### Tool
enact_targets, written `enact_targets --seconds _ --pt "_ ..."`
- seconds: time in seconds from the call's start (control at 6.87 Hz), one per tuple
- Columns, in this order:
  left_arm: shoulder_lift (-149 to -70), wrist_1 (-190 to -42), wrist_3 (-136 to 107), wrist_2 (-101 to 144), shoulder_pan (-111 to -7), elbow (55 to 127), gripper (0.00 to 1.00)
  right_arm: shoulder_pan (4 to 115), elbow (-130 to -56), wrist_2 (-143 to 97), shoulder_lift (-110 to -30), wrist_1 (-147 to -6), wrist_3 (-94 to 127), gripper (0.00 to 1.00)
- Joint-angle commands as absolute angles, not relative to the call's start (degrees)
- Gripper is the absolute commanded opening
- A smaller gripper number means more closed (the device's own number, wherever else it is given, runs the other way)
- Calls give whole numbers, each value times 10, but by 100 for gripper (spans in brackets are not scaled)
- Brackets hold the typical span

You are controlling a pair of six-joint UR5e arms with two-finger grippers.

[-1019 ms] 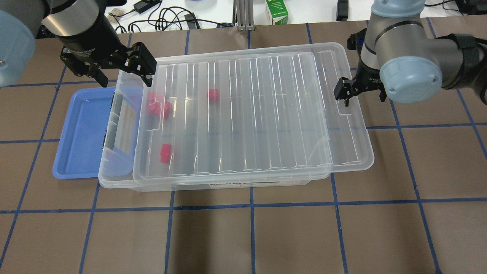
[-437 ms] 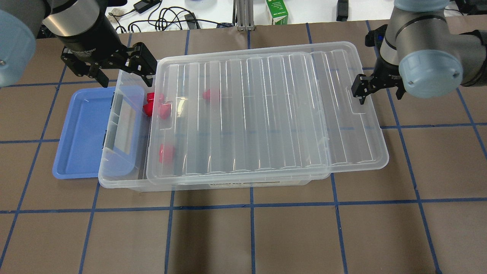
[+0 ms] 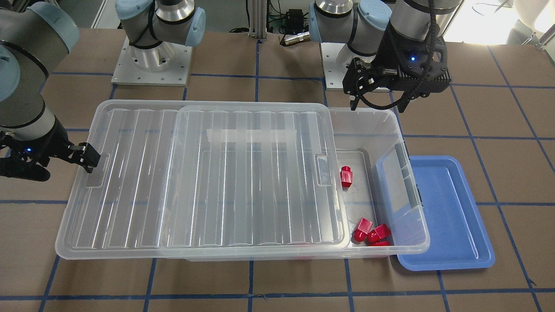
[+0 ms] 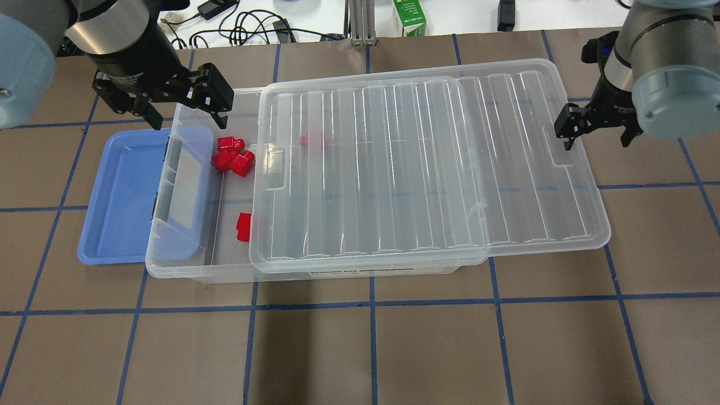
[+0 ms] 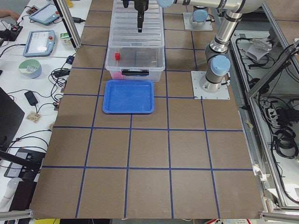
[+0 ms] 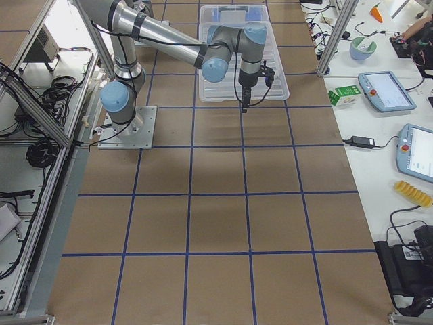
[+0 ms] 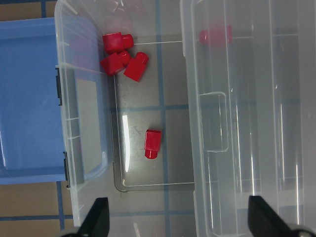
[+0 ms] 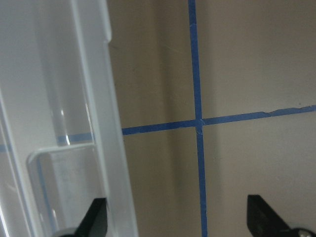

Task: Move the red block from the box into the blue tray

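Note:
The box [image 4: 169, 264] is a large clear bin, and its ribbed lid [image 4: 427, 169] sits shifted toward my right, leaving the left end uncovered. There, three red blocks [image 4: 230, 154] lie clustered and a single red block [image 4: 243, 226] lies apart; another shows faintly under the lid [image 4: 312, 140]. The left wrist view shows the cluster [image 7: 121, 57] and the single block [image 7: 152, 144]. The blue tray [image 4: 118, 197] lies empty beside the box's left end. My left gripper [image 4: 185, 109] hovers open over the box's far left corner. My right gripper [image 4: 596, 135] is open, one finger at the lid's right rim [image 8: 113, 148].
The tray's edge tucks under the box's left rim [image 3: 412, 247]. A green carton [image 4: 409, 17] and cables [image 4: 247, 28] lie past the table's far edge. Blue tape lines grid the brown tabletop [image 4: 371, 349].
The lid has slid toward my right along with the right gripper, uncovering the red blocks at the box's left end. The left gripper has stayed in place.

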State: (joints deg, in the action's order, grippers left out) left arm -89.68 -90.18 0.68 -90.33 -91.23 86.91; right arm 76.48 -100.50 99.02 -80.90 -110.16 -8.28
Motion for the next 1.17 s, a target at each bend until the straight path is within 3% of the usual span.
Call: enact_targets --seconds 0.0,0.58,1.02 --pt "-897 -902 6 -904 -912 869 100 744 -1005 991 -809 -1101 -83 100" --pt "-898 -901 6 -903 -912 869 100 724 -1003 988 -810 -1102 -83 100" --pt "-899 -901 6 -904 -912 869 100 765 -931 903 -836 -1041 -74 100"
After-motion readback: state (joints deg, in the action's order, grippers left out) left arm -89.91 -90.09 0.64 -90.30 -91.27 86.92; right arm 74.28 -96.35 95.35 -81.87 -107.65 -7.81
